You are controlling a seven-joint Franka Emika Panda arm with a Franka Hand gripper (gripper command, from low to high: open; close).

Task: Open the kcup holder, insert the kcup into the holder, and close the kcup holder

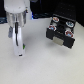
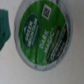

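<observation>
Hand [image 1: 20,51] hangs low over the white bench [image 1: 42,62], fingers above the kcup [image 2: 42,33], green top filling the wrist view. Kcup holder [image 1: 62,31] sits well apart toward the exterior view's right, drawer open.

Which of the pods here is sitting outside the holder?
The green-topped kcup, on the table below the end effector. The other pods sit in the open drawer of the kcup holder.
</observation>
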